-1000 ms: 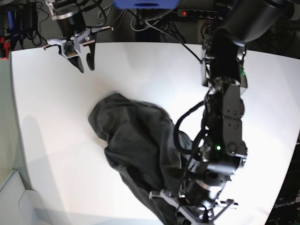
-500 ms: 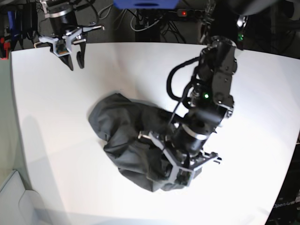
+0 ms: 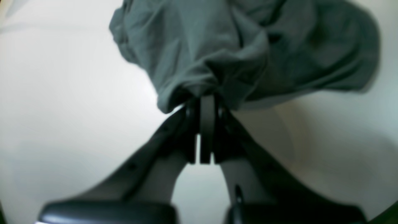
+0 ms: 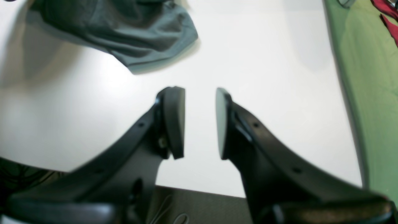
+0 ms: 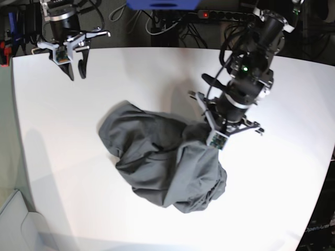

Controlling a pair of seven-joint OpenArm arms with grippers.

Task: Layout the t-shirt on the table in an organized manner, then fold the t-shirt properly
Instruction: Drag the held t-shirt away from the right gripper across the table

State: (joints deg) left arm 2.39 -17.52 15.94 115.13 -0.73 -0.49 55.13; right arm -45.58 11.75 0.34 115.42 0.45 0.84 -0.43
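Gripping bunched t-shirt (image 5: 162, 162), left tool (image 3: 205, 102); right tool (image 4: 200, 121) parted.

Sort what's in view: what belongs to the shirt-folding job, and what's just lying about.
Job:
t-shirt, crumpled
table
left gripper, shut on the t-shirt
right gripper, open, empty

Lying about:
power strip and cables behind the table

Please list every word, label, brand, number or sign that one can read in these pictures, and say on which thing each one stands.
"OpenArm": faint, cut-off print on the dark edge at the bottom right corner of the base view; the letters after it cannot be read.
T-shirt: no readable text.
Table: none.
Left gripper and right gripper: no readable markings.
Both wrist views: none.
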